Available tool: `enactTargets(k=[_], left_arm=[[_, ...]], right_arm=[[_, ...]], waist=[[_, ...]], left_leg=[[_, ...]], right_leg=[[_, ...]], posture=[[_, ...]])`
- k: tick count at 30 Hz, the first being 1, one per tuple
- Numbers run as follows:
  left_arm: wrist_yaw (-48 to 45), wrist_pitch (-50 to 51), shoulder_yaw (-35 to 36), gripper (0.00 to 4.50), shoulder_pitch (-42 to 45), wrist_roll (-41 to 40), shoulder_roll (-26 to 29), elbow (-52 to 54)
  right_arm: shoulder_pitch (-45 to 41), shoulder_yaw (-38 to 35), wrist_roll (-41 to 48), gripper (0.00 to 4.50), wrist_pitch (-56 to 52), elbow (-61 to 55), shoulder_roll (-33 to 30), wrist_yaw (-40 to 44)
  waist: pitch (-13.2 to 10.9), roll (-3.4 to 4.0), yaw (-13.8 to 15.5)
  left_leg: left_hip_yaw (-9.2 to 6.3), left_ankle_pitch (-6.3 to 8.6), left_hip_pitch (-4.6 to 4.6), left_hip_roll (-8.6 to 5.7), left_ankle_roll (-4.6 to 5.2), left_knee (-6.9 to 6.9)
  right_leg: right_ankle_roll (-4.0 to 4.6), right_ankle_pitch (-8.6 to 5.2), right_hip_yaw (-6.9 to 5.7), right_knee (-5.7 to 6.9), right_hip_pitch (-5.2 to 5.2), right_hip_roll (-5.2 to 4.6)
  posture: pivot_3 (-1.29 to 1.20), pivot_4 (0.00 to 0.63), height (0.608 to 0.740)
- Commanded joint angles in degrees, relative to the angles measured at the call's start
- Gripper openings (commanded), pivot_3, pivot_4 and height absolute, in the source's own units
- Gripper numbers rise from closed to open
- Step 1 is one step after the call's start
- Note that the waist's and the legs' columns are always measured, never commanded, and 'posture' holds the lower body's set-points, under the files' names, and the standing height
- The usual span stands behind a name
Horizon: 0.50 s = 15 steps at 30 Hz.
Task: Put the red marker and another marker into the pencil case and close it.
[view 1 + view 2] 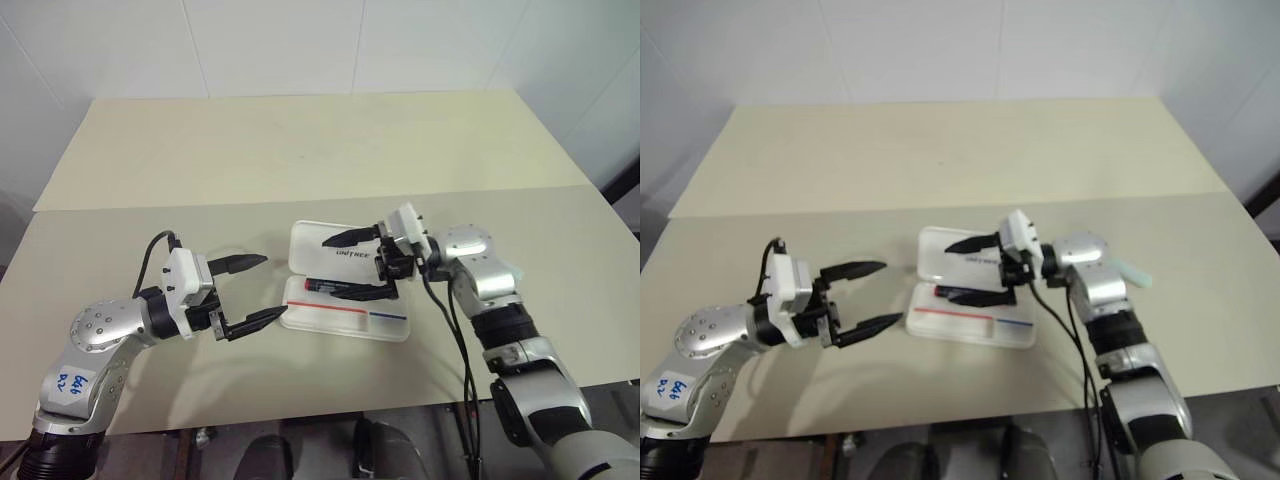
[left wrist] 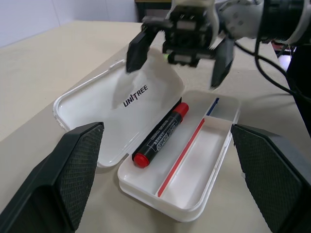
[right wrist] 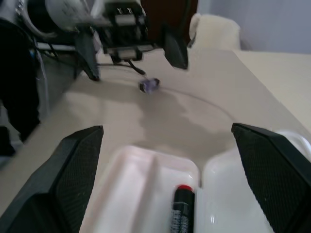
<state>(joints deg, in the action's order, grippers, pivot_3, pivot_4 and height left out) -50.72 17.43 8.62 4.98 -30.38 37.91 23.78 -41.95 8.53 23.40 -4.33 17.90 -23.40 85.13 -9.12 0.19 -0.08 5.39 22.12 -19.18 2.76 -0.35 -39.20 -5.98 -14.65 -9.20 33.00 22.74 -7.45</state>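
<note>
The pencil case (image 1: 392, 327) lies open mid-table, its white lid (image 2: 97, 104) with dark lettering folded back flat. The red marker (image 2: 161, 135), black in the middle with red ends, lies in the tray on the hinge side of the red and blue stripe. My right gripper (image 1: 352, 266) hovers open just over the case, pointing left, with nothing between its fingers. My left gripper (image 1: 254, 291) is open and empty, a short way left of the case and facing it. Another marker, pale mint (image 1: 1130, 272), pokes out on the table behind my right forearm.
The case sits near the seam between two beige tables (image 1: 300, 150). A white wall runs behind the far one. A small purple object (image 3: 148, 85) shows near my left arm in the right wrist view.
</note>
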Motion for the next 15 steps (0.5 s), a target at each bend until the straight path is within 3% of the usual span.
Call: enactTargets(k=[1, 8, 15], left_arm=[[0.0, -1.4, 0.4, 4.50, 0.0, 0.0, -0.2, 0.7], [0.0, -1.9, 0.1, 4.50, -0.1, 0.1, -0.8, 0.7], [0.9, -1.7, -0.5, 4.50, 1.7, -0.6, -2.2, 0.9]], right_arm=[[1.5, -2.8, 5.4, 4.46, -8.8, -10.1, -3.1, -1.5], [1.1, -10.2, 11.3, 4.46, -18.6, -17.7, -9.1, -7.9], [-2.8, -13.8, 1.9, 4.46, -8.0, 1.6, -16.9, -9.9]], waist=[[0.0, 0.00, -0.1], [0.0, -0.04, 0.1], [0.0, -0.08, 0.0]], left_leg=[[0.02, 0.00, 0.00, 0.00, 0.00, 0.00], [0.03, 0.01, 0.00, -0.01, 0.01, 0.01], [0.07, 0.01, 0.01, -0.03, 0.02, 0.02]], right_leg=[[0.00, 0.00, 0.00, -0.01, 0.00, 0.00], [0.00, 0.00, 0.01, -0.02, 0.01, -0.01], [0.01, 0.00, 0.01, -0.03, 0.01, -0.02]], posture=[[0.00, 0.150, 0.740], [0.00, 0.150, 0.740], [0.00, 0.150, 0.740]])
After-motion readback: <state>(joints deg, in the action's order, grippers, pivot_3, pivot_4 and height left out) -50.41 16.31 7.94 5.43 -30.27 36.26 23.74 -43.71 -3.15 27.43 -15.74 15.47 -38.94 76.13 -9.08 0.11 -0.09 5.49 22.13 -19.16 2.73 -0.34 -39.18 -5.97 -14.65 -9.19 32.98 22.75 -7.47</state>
